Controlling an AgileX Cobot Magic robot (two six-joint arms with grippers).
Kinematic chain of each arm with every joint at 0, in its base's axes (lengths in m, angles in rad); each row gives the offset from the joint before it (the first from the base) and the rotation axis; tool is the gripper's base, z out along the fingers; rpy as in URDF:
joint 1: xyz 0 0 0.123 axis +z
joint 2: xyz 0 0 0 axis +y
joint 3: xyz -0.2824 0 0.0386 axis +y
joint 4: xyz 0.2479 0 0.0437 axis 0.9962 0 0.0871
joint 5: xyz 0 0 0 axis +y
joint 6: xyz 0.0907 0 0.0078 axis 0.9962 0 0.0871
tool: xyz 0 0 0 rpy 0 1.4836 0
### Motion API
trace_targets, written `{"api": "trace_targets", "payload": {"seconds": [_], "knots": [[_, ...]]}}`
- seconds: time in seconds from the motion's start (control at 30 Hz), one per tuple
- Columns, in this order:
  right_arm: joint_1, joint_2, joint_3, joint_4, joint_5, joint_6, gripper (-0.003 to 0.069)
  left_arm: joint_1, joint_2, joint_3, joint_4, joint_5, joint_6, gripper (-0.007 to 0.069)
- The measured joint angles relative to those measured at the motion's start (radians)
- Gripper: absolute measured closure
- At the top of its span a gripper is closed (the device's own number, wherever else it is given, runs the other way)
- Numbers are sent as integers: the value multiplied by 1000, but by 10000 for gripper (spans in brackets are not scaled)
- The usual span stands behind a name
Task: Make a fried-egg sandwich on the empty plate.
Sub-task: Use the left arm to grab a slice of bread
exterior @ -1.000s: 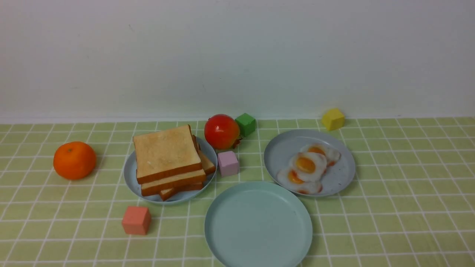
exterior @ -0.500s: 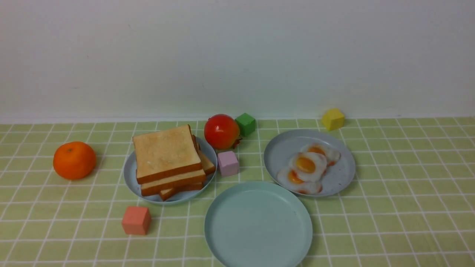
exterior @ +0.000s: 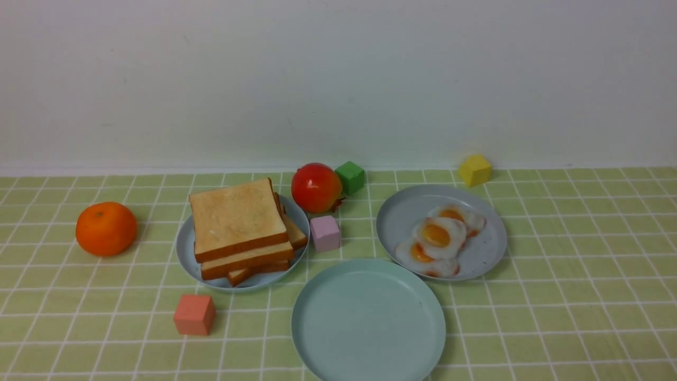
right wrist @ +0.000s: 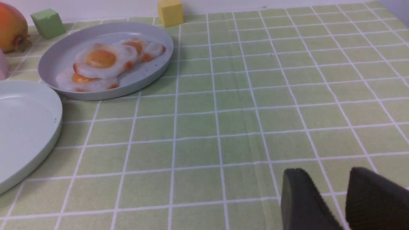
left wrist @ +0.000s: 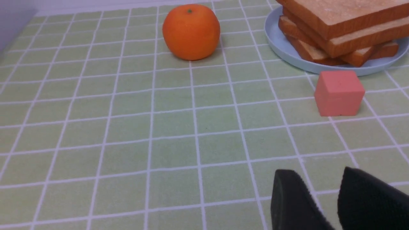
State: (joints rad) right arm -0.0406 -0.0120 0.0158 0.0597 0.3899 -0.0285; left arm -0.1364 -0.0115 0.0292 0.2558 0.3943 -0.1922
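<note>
Green checked cloth [exterior: 582, 296] noted under everything; pale mint plate [exterior: 365, 328] found bare at front centre, the sandwich not yet assembled. Behind it, the left grey-blue plate [exterior: 185, 254] is stacked with toast slices [exterior: 238, 222]; the right grey-blue plate [exterior: 402, 217] is laid with overlapping fried eggs [exterior: 439, 235]. Orange [exterior: 106, 228] placed far left; red fruit [exterior: 316, 187] set to the right of the toast. Salmon cube [exterior: 194, 314], lilac cube [exterior: 324, 233], green cube [exterior: 350, 177] and yellow cube [exterior: 474, 169] are scattered. Left gripper [left wrist: 326, 191] and right gripper [right wrist: 332, 188] are each seen over bare cloth, jaws parted narrowly, nothing held.
</note>
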Motion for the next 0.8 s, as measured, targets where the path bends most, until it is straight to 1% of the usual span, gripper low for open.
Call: {"api": "trace_targets", "payload": {"seconds": [0.13, 0.2, 0.3, 0.33, 0.43, 0.57, 0.7, 0.73, 0.8], "knots": [[0, 0, 2, 0, -15, 0, 418, 0, 0, 0, 49, -38, 2, 386], [0, 0, 10, 0, -60, 0, 418, 0, 0, 0, 66, -107, 2, 386], [0, 0, 11, 0, -188, 0, 418, 0, 0, 0, 76, -256, 2, 386], [0, 0, 11, 0, -188, 0, 418, 0, 0, 0, 76, -256, 2, 386], [0, 0, 11, 0, -362, 0, 418, 0, 0, 0, 81, -422, 2, 386], [0, 0, 11, 0, -449, 0, 418, 0, 0, 0, 83, -495, 2, 386], [0, 0, 11, 0, -472, 1, 418, 0, 0, 0, 83, -531, -2, 386], [0, 0, 11, 1, -485, 9, 418, 0, 0, 0, 82, -553, -15, 386], [0, 0, 11, 13, -547, 54, 418, 0, 0, 1, 56, -626, -92, 386]]}}
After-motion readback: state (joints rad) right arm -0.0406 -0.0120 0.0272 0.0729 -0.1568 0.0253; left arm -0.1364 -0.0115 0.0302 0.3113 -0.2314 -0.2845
